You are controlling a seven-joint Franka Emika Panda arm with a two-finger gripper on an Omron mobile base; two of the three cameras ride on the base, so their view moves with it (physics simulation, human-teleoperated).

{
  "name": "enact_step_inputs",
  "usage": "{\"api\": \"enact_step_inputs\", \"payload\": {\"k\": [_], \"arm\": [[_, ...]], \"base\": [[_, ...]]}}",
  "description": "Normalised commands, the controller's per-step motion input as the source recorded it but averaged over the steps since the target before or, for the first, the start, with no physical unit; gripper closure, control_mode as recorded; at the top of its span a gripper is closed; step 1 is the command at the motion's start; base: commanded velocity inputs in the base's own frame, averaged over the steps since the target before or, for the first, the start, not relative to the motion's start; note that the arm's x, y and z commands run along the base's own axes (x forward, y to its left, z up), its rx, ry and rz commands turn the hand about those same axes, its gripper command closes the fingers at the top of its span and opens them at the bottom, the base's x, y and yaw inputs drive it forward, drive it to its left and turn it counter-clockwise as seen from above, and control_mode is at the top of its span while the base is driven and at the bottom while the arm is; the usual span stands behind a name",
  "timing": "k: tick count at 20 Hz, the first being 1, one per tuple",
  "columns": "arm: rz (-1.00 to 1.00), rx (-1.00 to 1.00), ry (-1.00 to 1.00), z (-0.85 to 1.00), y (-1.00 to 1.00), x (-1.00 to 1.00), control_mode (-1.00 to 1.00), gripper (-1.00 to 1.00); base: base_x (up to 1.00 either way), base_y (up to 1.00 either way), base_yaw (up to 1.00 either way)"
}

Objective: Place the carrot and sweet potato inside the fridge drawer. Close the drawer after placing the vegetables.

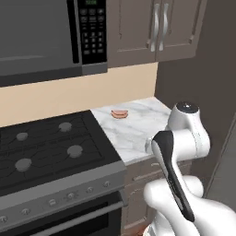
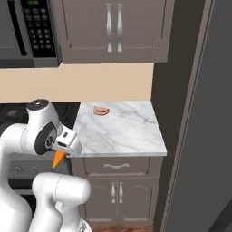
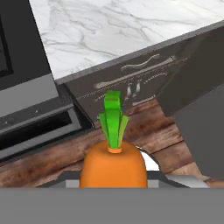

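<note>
My gripper [image 2: 61, 153] is shut on the carrot [image 2: 58, 159], a small bright-orange root that hangs tip down in front of the counter's edge, beside my white arm. In the hand view the carrot [image 3: 113, 168] sits right at the bottom, thick end and green top [image 3: 113, 118] pointing toward the camera, above the wooden floor. The carrot hides the fingertips there. The sweet potato and the fridge drawer are out of view.
A pink-tan curved food piece [image 1: 120, 113] [image 2: 101, 110] lies on the marble counter [image 2: 122, 131]. The stove [image 1: 46, 147] stands to its left under the microwave [image 1: 41, 37]. A tall dark panel [image 2: 199, 136] rises at the right. Base cabinets [image 3: 131, 78] face the floor.
</note>
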Motion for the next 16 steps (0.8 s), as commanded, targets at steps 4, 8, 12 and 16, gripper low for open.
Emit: {"api": "enact_step_inputs", "payload": {"k": [4, 8, 12, 16], "arm": [[0.0, 0.0, 0.0, 0.0, 0.0, 0.0, 1.0, 1.0], [0.0, 0.0, 0.0, 0.0, 0.0, 0.0, 1.0, 1.0], [0.0, 0.0, 0.0, 0.0, 0.0, 0.0, 1.0, 1.0], [0.0, 0.0, 0.0, 0.0, 0.0, 0.0, 1.0, 1.0]], "base": [[-0.81, 0.22, -0.75], [-0.78, 0.24, -0.82], [-0.72, 0.17, -0.87], [-0.53, 0.03, -0.89]]}}
